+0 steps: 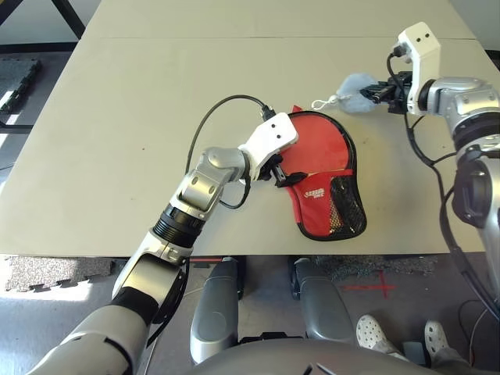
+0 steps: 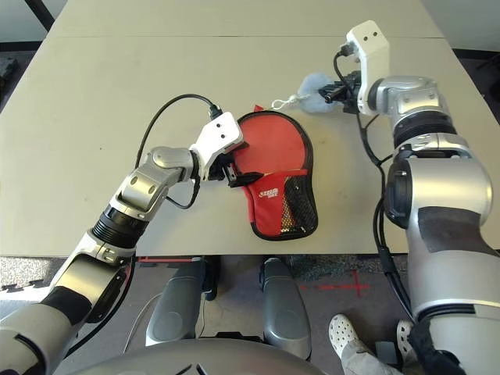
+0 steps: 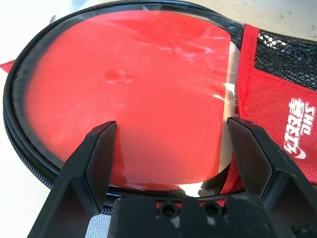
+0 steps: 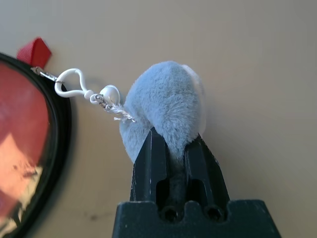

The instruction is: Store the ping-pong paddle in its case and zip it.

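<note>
The red case lies flat near the table's front edge, its black mesh pocket and white logo toward me. Under a clear window inside its closed black zip rim lies the ping-pong paddle, red face up, its handle hidden. My left gripper is open at the case's left edge, with its fingers standing over the paddle's rim. My right gripper is shut on a grey plush charm off the case's far right. A white clip and a short chain link the charm to the case's zip end.
The beige table stretches wide to the left and behind the case. A black cable loops up from my left wrist. A person's white shoes show on the floor below the table's front edge.
</note>
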